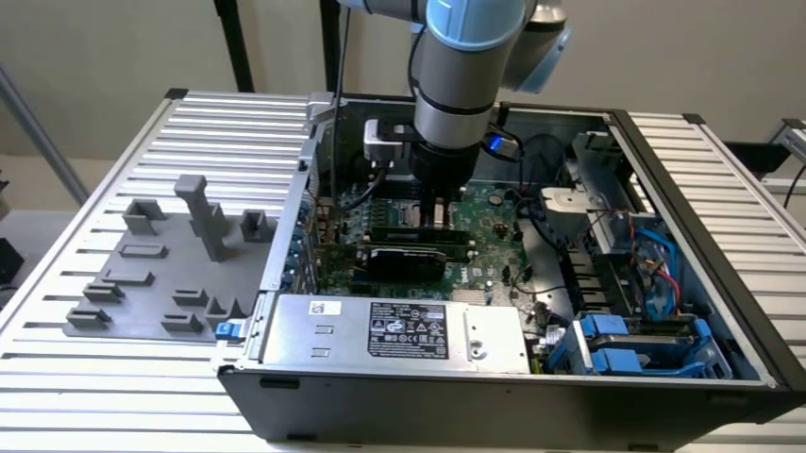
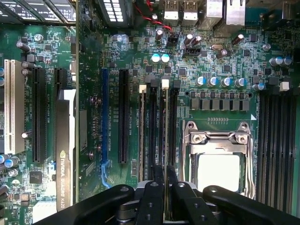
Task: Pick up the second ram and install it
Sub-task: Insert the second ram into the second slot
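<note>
1. My pincer [image 2: 164,180] is down inside the open computer case [image 1: 705,283], over the green motherboard [image 2: 225,56].
2. Jaws pinched narrow on the second ram [image 2: 165,126], held edge-on between my fingertips [image 2: 157,176].
3. In the wrist view the stick runs along the bank of black memory slots [image 2: 152,136], in line with one; whether it is seated I cannot tell.
4. The bare processor socket [image 2: 218,154] lies just beside that bank.
5. A black graphics card [image 1: 410,257] sits in the board near my pincer in the exterior view.
6. On the desk [image 1: 75,377], at the exterior view's left of the case, a grey fixture tray [image 1: 164,274] stands well apart.
</note>
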Available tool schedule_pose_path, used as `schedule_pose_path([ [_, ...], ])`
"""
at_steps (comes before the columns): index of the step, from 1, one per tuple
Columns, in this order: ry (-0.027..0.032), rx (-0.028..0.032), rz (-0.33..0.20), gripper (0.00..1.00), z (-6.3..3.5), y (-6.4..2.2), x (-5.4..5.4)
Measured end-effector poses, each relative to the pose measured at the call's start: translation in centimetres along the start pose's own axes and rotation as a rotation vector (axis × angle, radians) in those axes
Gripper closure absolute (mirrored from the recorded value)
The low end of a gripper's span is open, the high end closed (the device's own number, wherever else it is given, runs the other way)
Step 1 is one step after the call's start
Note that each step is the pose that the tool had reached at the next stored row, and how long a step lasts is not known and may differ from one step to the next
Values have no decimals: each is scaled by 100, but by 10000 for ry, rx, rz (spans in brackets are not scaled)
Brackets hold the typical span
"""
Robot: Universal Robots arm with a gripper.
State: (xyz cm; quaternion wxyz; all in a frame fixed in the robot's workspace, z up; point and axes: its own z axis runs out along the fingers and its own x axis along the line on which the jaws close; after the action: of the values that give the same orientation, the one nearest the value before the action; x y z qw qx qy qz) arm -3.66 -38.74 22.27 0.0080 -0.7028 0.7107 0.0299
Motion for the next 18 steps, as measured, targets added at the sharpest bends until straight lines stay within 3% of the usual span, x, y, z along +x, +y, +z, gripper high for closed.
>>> schedule_pose_path([
  [13, 8, -1, 0, 86, 20, 3, -5],
  [16, 9, -1, 0, 85, 20, 3, -5],
  [17, 8, -1, 0, 78, 20, 3, -5],
  [18, 7, 0, 0, 78, 17, 3, -6],
])
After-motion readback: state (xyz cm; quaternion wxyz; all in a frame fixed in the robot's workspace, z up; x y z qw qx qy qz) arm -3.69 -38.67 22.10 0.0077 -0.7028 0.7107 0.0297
